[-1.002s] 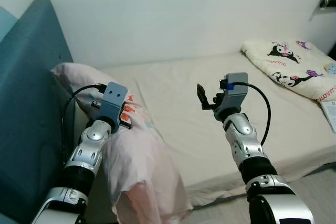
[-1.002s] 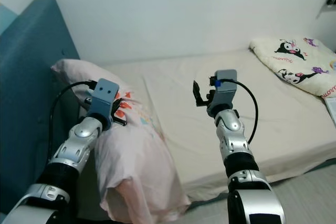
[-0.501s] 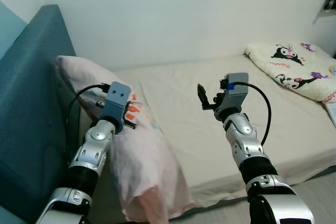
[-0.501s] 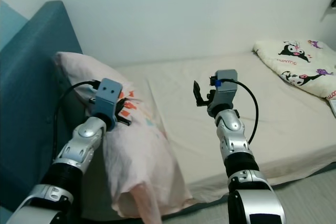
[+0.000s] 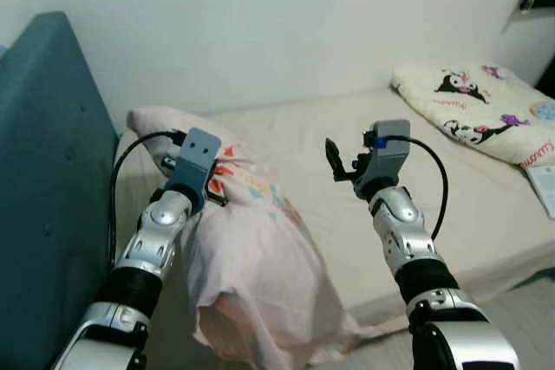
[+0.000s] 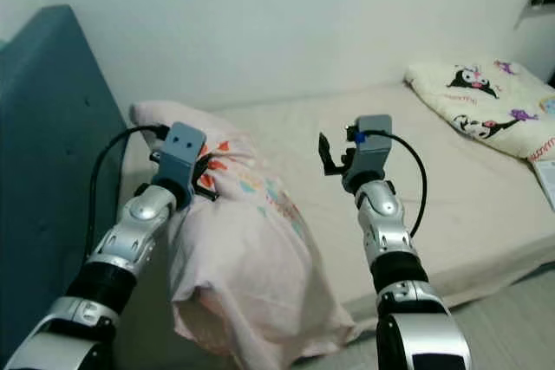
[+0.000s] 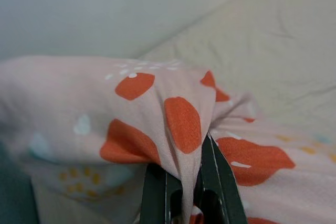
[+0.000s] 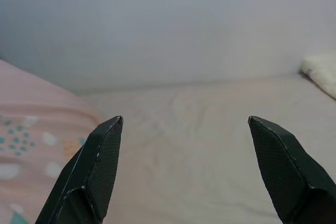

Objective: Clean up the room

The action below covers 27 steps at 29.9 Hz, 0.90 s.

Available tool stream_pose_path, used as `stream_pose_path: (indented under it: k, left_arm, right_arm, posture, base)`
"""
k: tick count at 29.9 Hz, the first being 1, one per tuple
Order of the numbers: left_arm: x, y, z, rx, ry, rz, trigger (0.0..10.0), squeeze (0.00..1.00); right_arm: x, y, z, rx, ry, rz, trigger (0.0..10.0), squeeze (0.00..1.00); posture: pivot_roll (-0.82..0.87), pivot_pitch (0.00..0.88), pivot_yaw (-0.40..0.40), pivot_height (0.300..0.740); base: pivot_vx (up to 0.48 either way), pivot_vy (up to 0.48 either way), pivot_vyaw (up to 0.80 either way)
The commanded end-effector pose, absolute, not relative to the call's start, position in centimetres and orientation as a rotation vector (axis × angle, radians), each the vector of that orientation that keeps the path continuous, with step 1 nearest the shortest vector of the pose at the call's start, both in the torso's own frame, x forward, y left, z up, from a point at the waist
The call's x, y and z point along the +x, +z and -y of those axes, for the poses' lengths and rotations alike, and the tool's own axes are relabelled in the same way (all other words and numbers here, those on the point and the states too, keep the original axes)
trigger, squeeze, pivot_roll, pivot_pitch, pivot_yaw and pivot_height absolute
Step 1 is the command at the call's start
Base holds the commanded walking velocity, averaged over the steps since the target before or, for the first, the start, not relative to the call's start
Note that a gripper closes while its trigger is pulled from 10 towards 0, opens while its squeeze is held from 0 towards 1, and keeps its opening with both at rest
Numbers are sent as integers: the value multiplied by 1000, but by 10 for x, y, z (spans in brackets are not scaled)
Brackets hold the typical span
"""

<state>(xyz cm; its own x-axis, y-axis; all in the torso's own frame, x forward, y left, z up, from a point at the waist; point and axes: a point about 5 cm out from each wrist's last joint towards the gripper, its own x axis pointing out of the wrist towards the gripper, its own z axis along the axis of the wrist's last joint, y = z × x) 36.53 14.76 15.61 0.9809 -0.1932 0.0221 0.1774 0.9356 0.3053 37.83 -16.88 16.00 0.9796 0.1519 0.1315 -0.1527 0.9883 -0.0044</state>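
Soft pink pillow (image 5: 260, 257) shifted bedward, left claw (image 7: 190, 182) pinching crumpled fabric

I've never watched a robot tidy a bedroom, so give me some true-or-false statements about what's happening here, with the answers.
1. The left gripper has pinched a fold of the pink pillow. True.
2. The right gripper is holding the cartoon-print blanket. False: it hangs open above the mattress, holding nothing.
3. The pink pillow lies near the blue headboard. True.
4. The cartoon-print blanket is on the floor. False: it sits on the mattress's far end.
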Motion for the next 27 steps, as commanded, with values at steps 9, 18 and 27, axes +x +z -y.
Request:
stream_pose_path:
  k: [9,18,27]
  left_arm:
    - [368,168,-150,305,-144,117,10000,0]
    - [368,164,-146,284,-149,98,10000,0]
    - [368,149,-140,317,-174,13,10000,0]
  right_arm:
    - [377,155,169,-32,165,106,10000,0]
    - [379,153,166,-5,166,71,10000,0]
    - [378,145,175,-1,111,14,10000,0]
  posture:
    - [-56,0,-2,740]
    - [-56,0,-1,740]
    - [-61,0,7,740]
  base:
    - [272,0,0]
    - [178,0,524]
    - [0,0,0]
